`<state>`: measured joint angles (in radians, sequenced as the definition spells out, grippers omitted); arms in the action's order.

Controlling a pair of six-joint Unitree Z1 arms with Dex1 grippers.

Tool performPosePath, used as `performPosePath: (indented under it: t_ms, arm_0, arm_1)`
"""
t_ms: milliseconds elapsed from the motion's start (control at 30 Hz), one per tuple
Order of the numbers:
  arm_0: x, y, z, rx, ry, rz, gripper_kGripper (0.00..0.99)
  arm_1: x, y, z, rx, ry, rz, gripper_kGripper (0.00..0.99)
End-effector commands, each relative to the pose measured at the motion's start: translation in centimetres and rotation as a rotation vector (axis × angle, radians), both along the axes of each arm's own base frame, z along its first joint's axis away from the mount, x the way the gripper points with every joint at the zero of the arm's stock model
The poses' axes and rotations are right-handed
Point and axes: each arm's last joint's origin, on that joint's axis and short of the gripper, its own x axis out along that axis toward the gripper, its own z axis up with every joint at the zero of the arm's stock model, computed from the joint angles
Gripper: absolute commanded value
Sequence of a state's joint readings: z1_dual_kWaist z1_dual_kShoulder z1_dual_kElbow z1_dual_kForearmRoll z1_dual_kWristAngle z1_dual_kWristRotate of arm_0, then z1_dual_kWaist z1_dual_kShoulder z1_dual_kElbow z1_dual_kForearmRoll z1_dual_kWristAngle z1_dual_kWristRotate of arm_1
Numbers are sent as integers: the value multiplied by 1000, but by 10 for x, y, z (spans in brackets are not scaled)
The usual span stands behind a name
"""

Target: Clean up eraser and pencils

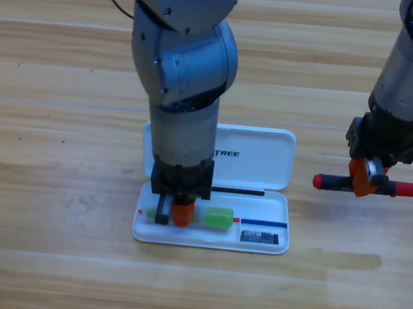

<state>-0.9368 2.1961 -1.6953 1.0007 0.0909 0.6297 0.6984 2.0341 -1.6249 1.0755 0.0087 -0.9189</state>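
The white hinged case [264,156] lies open in the middle of the table. In its lower tray, the pale pencil with the light green end [218,217] lies lengthwise, and my left gripper [176,213] points straight down onto its middle, hiding most of the barrel. At the tray's right end sits the small dark eraser [261,237]. To the right of the case, my right gripper [365,181] is shut on the black pencil with red ends [406,189]. That pencil is level and held above the table, with its shadow on the wood below.
The left arm's grey body covers the left part of the case lid. Bare wooden table [53,257] surrounds the case on all sides.
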Motion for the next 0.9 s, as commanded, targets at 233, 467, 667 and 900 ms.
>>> performPosePath:
  t_ms: [233, 467, 667, 900]
  arm_0:
    - [7, 2, -15, 28, 35, 47, 736]
    - [5, 3, -7, 27, 31, 52, 990]
    - [4, 5, 0, 24, 21, 54, 990]
    - [-13, 43, 108, -66, -131, 75, 990]
  arm_1:
    - [-10, 10, -14, -24, 53, 17, 0]
    - [-13, 15, -14, -23, 54, 24, 0]
    - [-22, 32, -9, -14, 43, 48, 0]
    - [-29, 90, -14, -9, 45, 81, 0]
